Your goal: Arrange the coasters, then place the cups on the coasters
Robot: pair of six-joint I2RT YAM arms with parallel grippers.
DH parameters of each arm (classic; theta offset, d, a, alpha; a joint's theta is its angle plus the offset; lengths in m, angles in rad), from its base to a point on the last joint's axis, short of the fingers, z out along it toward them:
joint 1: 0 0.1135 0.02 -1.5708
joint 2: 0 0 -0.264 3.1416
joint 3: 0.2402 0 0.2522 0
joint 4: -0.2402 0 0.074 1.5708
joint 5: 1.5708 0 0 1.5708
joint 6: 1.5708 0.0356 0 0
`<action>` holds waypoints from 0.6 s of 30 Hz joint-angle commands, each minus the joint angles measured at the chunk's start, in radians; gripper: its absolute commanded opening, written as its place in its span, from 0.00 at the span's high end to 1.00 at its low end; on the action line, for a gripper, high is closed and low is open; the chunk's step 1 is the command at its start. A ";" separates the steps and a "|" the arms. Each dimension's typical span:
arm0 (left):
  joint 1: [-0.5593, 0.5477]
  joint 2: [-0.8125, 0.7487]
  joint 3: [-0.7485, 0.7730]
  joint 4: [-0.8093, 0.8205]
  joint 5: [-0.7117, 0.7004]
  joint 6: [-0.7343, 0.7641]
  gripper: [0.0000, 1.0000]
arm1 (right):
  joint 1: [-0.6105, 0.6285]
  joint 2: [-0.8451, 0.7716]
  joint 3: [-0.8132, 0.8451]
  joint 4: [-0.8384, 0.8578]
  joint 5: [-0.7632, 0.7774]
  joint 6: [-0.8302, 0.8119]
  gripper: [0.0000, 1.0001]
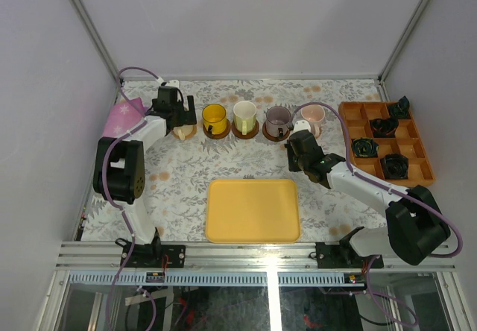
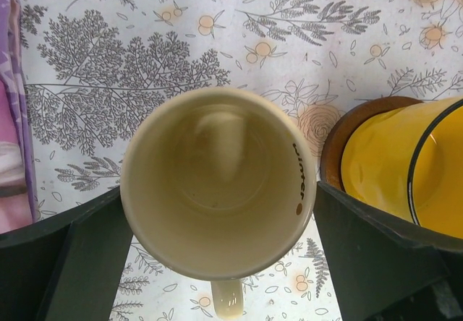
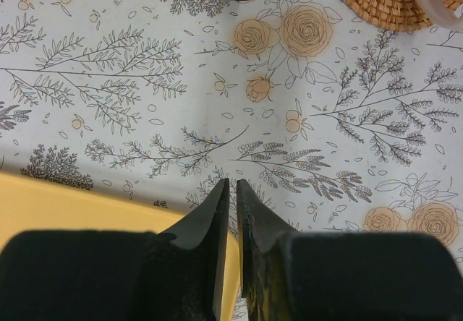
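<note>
Cream cup (image 2: 217, 183) is my concern: it stands at the left end of the row, on a tan coaster (image 1: 186, 132), just beside the yellow cup (image 2: 405, 169). My left fingers (image 2: 65, 263) are spread to their full width, one on either side of its wall, with the handle pointing back toward the wrist. Whether they touch it I cannot tell. It is empty, so I judge it light, rigid and smooth-glazed, apt to slip in a loose hold and to chip if knocked against the yellow one. I'd take it across the body below the rim, not by the handle, and squeeze gently. The thin coaster would likely skid if the cup dragged. My right fingers (image 3: 206, 220) are almost together, gripping nothing, over bare counter (image 3: 145, 82) by the tray (image 3: 58, 205).
</note>
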 commanded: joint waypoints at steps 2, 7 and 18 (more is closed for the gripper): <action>0.004 -0.029 -0.020 0.009 0.023 0.004 0.00 | -0.003 0.001 0.033 0.012 0.018 0.007 0.84; 0.005 -0.021 -0.010 0.011 0.027 0.014 0.00 | -0.002 0.002 0.033 0.011 0.015 0.008 0.83; 0.005 0.011 0.016 0.014 0.050 0.045 0.00 | -0.003 -0.002 0.029 0.008 0.019 0.008 0.83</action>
